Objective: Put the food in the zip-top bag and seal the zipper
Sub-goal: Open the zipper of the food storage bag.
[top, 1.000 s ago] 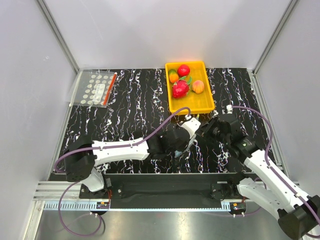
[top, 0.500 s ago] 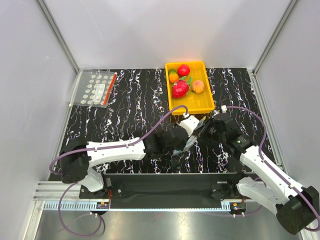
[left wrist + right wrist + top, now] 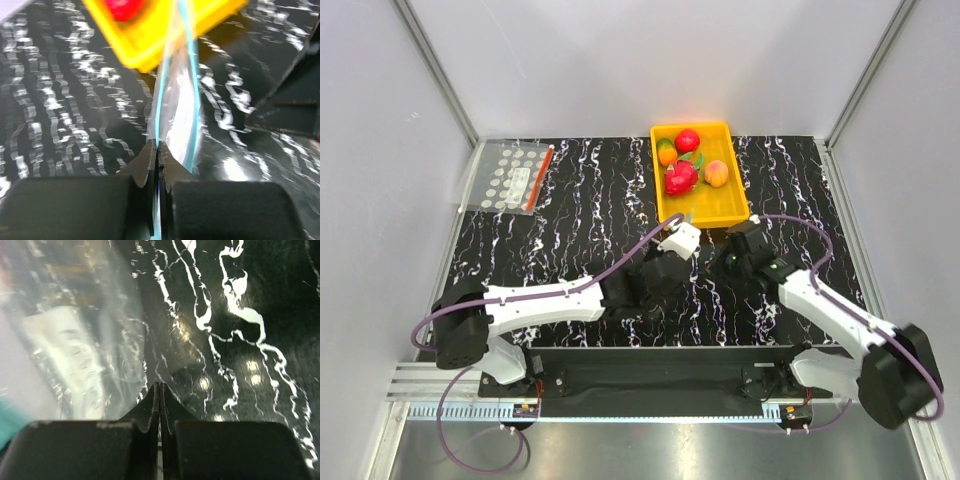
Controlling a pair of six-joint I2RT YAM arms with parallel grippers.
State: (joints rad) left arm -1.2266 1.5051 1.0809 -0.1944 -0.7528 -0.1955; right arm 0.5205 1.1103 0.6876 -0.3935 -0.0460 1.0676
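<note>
Both jaws pinched shut on zip-top bag (image 3: 179, 111).

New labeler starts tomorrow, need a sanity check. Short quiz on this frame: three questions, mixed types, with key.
1. True or false: the food is already inside the zip-top bag.
2. The left gripper is shut on: A) the bag's pale blue zipper edge, B) a red apple, C) nothing.
3. Fill in: the white-dotted bag lies at the table's far ____ corner.
Key: 1 false, it sits in the yellow tray. 2 A. 3 left.
</note>
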